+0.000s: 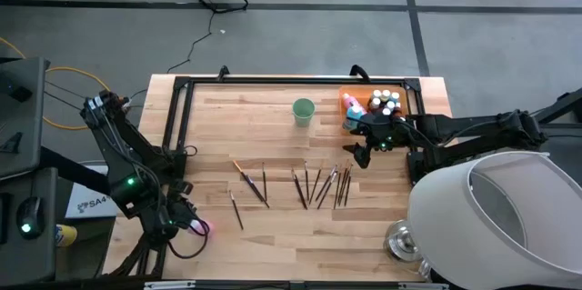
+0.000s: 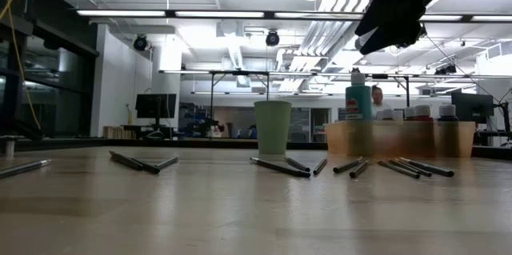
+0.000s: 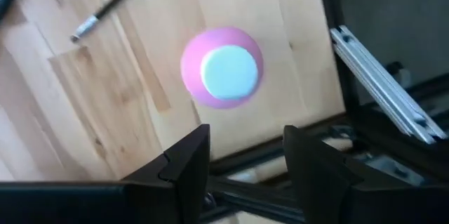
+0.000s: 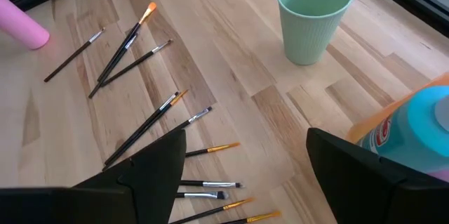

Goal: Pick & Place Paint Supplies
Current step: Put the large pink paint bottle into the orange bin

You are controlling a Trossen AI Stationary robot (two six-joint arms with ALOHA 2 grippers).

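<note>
A: Status of the paint supplies?

B: The small paint bottles (image 1: 386, 101) stand together in the orange tray (image 1: 349, 95) at the table's (image 1: 273, 226) far right corner, with the teal bottle (image 1: 353, 117) at the tray's near edge. These appear placed. The brushes (image 1: 309, 185) lie loose across the middle of the table, none in the light green cup (image 1: 303, 111), which stands empty near the far edge. One pink bottle (image 1: 198, 227) stands near the front left corner.

A: Gripper positions?

B: The left gripper (image 3: 242, 157) hovers just above the pink bottle, jaws parted, gripping nothing. The right gripper (image 1: 364, 152) hangs above the table between the tray and the brushes, jaws wide apart and empty.

A: Remaining work?

B: Judged from the layout: the pink bottle and all the brushes are still to be moved, so the task is roughly halfway
</note>
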